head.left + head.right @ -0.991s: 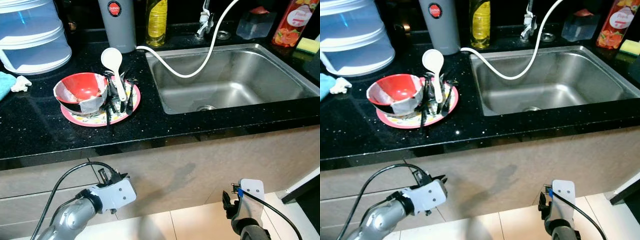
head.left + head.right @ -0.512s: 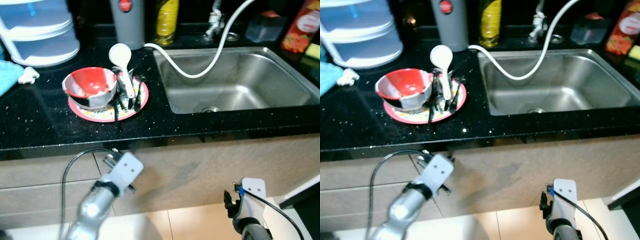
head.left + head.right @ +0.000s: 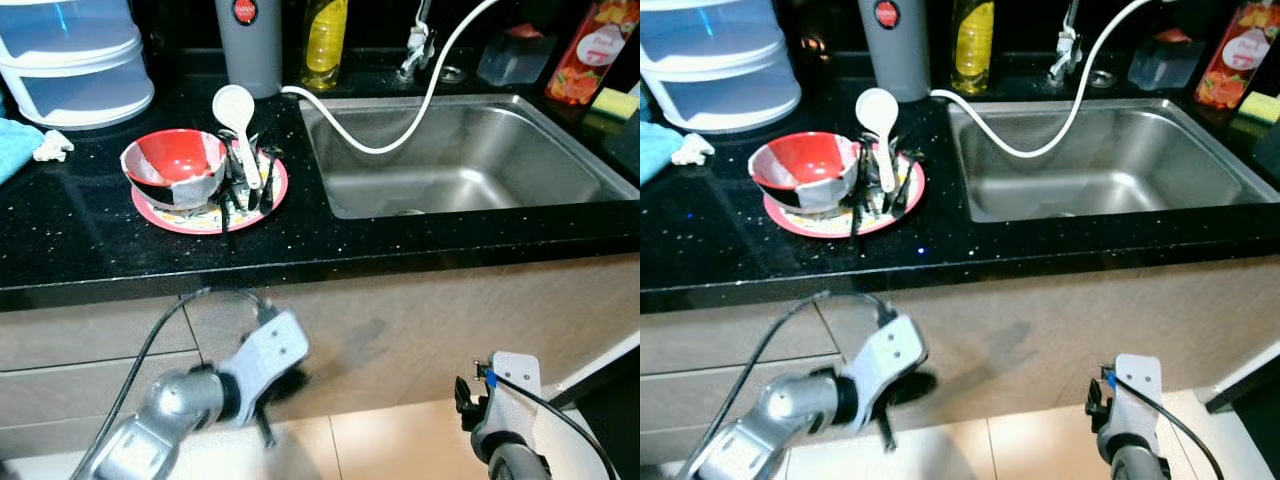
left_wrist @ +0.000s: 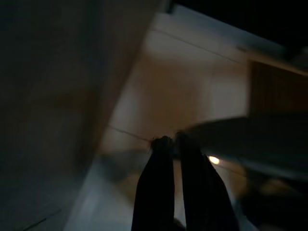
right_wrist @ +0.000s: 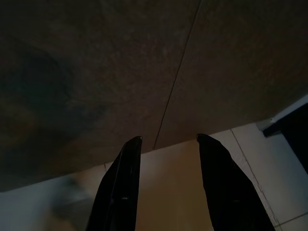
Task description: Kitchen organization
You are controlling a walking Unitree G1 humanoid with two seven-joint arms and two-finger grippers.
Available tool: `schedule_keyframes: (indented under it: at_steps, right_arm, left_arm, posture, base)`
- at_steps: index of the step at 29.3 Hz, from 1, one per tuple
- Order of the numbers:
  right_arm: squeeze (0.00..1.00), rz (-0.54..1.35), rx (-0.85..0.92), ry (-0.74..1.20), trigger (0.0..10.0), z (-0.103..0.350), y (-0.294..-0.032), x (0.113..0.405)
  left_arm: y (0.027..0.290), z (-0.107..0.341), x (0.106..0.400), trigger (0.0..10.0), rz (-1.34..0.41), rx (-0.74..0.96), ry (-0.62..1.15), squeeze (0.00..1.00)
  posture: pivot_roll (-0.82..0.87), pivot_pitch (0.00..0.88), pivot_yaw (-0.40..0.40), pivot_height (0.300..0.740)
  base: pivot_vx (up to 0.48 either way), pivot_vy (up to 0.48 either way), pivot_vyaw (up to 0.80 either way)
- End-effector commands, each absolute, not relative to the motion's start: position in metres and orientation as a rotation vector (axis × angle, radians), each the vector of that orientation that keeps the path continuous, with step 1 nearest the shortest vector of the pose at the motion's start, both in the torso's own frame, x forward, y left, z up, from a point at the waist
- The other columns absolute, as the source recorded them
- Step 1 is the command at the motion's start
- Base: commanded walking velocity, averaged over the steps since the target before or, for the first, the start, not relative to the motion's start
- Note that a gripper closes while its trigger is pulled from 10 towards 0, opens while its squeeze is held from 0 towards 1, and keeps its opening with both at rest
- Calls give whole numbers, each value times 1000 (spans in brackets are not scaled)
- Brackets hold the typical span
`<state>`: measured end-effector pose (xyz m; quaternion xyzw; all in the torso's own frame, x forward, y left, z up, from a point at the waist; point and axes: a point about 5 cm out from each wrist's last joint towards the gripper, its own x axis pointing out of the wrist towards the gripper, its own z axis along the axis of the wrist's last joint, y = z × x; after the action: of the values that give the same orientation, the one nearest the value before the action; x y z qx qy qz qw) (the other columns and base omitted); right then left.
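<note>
Nearest to us, our two arms hang low in front of the cabinet fronts, below the counter edge. Our left gripper [image 4: 172, 144] points down toward the pale floor tiles, its two black fingers pressed nearly together with nothing between them; in the head views the left arm looks blurred, its white wrist housing level with the drawer fronts. Our right gripper [image 5: 168, 142] hangs at the near right, its fingers [image 5: 122, 183] spread well apart and empty, aimed at the beige cabinet door [image 5: 96, 72] where it meets the floor.

Above the arms runs the black speckled countertop [image 3: 90, 250]. On its left part sits a pink plate [image 3: 205, 215], and on the plate a red bowl [image 3: 175, 165] with grey and black patches on its outside. Just right of the bowl, also on the plate, several dark utensils [image 3: 245, 190] stand or lean together, and a white spoon [image 3: 235, 110] rises among them with its round bowl uppermost. We cannot tell exactly what the dark utensils are.

To the right lies the steel sink [image 3: 560, 170], with a white hose [image 3: 420, 110] curving from the tap [image 3: 415, 50] over its far left corner.

At the far left edge we see a blue cloth [image 3: 12, 155] with a small white scrap [image 3: 50, 147] beside it, and behind them a clear stacked container [image 3: 70, 60]. Along the back stand a grey canister [image 3: 250, 45], a yellow bottle [image 3: 325, 40], a clear tub [image 3: 515, 60], a red bottle [image 3: 585, 50] and a yellow sponge [image 3: 615, 103].
</note>
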<state>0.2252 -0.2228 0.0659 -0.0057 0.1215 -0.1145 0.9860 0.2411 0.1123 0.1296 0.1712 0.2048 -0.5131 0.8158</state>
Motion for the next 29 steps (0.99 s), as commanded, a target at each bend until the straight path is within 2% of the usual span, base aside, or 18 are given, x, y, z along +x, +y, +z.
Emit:
schedule_keyframes:
  at_steps: [1,3,4,5,6,9,10,11,14,19,23,26,27,29]
  right_arm:
    - [0,-238,-12,274,10000,61,-224,220]
    - [0,-237,-14,276,10000,60,-223,220]
    - [0,-237,-14,276,10000,60,-223,220]
    - [0,-240,-13,276,10000,60,-223,221]
    - [0,-248,-13,275,10000,60,-224,221]
    - [0,-253,-12,274,10000,60,-224,221]
    - [0,-262,-12,270,10000,61,-226,221]
    - [0,-304,-11,253,10000,65,-231,222]
    - [0,-347,1,245,10000,68,-238,223]
    - [0,-554,-14,214,10000,82,-268,220]
    - [0,-703,32,211,10000,88,-286,213]
    - [0,-811,79,197,10000,96,-298,207]
    - [0,-845,77,165,10000,104,-304,206]
    - [0,-860,75,152,10000,107,-307,205]
  left_arm:
    - [110,132,237,10000,-1156,390,408,0]
    - [100,154,232,10000,-1202,208,330,0]
    - [100,154,232,10000,-1202,208,330,0]
    - [91,177,226,10000,-1285,-8,303,0]
    - [87,188,223,10000,-1341,-75,268,0]
    - [86,195,221,10000,-1374,-109,243,0]
    - [85,204,222,10000,-1379,-117,205,0]
    - [84,227,226,10000,-1368,-128,66,0]
    - [84,242,230,10000,-1340,-136,-31,0]
    - [88,278,261,10000,-1100,-140,-150,0]
    - [92,280,279,10000,-925,-194,-102,0]
    - [105,281,297,10000,-768,-235,-95,0]
    - [120,287,304,10000,-681,-250,-131,0]
    - [127,289,308,10000,-629,-254,-144,0]
  posture:
    - [-164,186,-31,740]
    - [-164,188,-30,740]
    - [-164,188,-30,740]
    - [-161,188,-29,740]
    - [-161,187,-31,740]
    - [-162,187,-31,740]
    - [-162,187,-33,740]
    - [-161,186,-36,740]
    - [-162,186,-37,740]
    - [-171,187,-36,740]
    - [-175,185,-30,740]
    - [-169,193,-22,740]
    - [-167,201,-21,740]
    - [-165,201,-20,740]
  base:
    - [0,0,0]
    - [0,0,0]
    - [0,0,0]
    - [0,0,0]
    - [0,0,0]
    - [0,0,0]
    - [0,0,0]
    - [0,0,0]
    - [0,0,0]
    - [0,0,0]
    - [0,0,0]
    - [0,0,0]
    - [0,0,0]
    - [0,0,0]
